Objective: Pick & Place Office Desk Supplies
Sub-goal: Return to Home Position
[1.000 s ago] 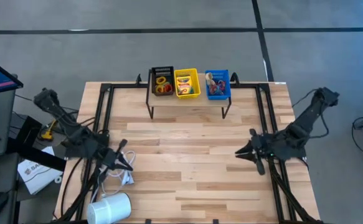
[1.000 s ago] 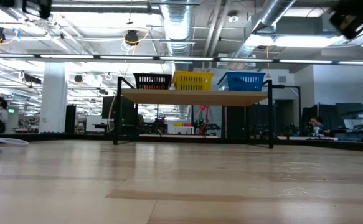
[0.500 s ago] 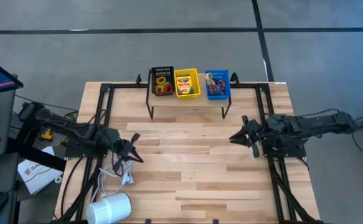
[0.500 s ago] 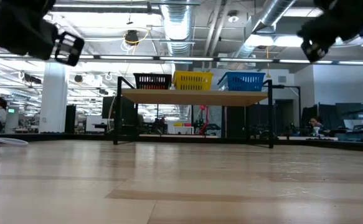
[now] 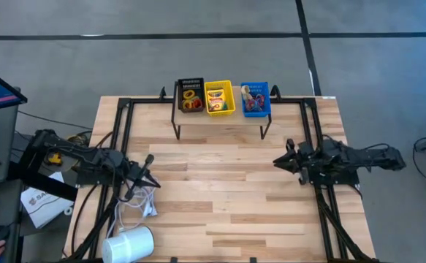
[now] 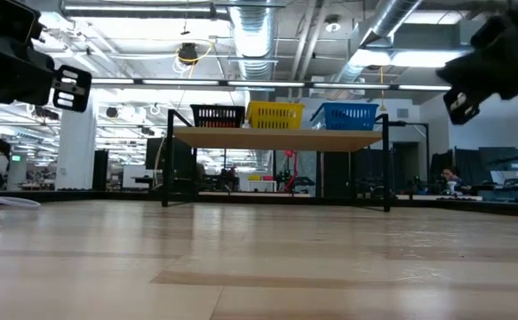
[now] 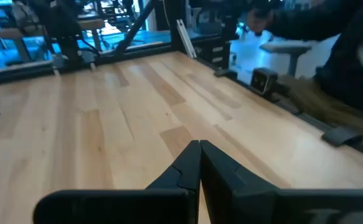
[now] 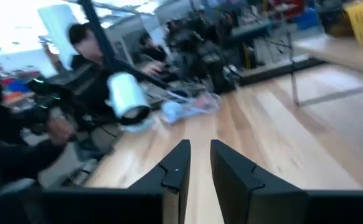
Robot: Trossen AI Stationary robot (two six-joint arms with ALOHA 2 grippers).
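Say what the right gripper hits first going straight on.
For the right gripper the way looks free across the table until the white coiled cable near the left gripper; depth unclear.

Overhead straight down, low camera level across table (image 5: 220, 197), both catch shelf (image 5: 220, 120)

on the shelf (image 5: 220, 119), the blue bin (image 5: 255, 85) holds bits too small to tell; at table height its wall hides them.

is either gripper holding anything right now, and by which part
Nothing is held. The left gripper is shut and empty; the right gripper is a little open and empty too.
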